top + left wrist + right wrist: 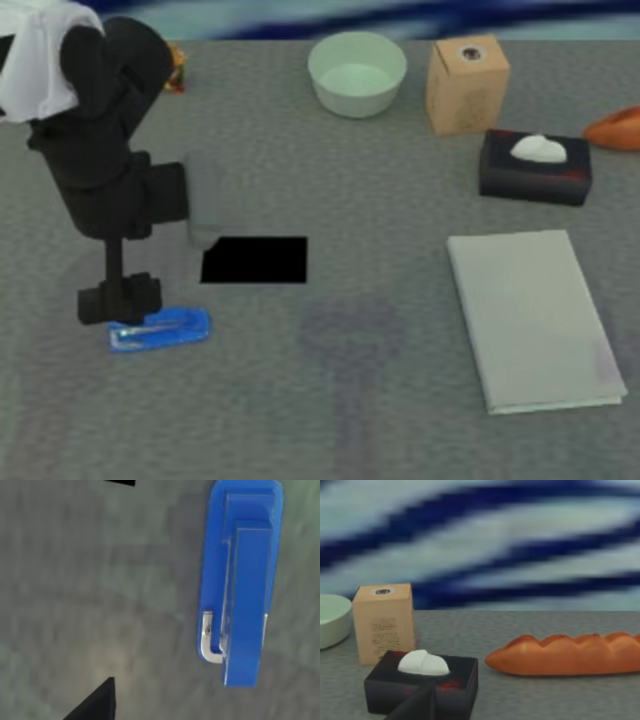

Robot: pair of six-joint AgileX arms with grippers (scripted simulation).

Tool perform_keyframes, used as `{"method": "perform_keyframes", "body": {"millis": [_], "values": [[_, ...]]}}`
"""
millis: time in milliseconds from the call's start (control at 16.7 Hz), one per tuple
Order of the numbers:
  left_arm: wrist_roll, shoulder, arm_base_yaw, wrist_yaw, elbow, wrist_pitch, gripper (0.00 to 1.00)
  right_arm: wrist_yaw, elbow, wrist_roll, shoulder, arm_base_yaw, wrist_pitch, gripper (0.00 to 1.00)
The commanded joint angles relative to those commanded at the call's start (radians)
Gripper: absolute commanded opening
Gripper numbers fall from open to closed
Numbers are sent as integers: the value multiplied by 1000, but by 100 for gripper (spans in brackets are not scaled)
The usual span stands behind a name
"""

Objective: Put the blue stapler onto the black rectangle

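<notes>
Misalignment risk: left pincer (120, 300) hangs over one end of the blue stapler (160, 329), grasping nothing; finger spread cannot be determined. An end-biased grip could let it pivot before the black rectangle (255, 260) beyond.

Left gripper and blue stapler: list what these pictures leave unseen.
- Left gripper, top view: its own body hides the fingertips; grip undecidable.
- Blue stapler, top view: near end under the gripper.
- Black rectangle, left wrist view: cut by the edge.
- Right gripper: outside the top view.
</notes>
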Motion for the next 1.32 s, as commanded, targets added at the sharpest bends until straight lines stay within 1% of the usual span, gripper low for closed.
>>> {"method": "perform_keyframes", "body": {"millis": [360,480,720,1320], "values": [[3,99,1,0,-160,268,100,0,0,0,0,0,0,100],[4,116,2,1,-184,304,100,0,0,0,0,0,0,100],[4,117,2,1,-186,306,100,0,0,0,0,0,0,100],[4,117,2,1,-186,306,25,0,0,0,0,0,0,100]]}}
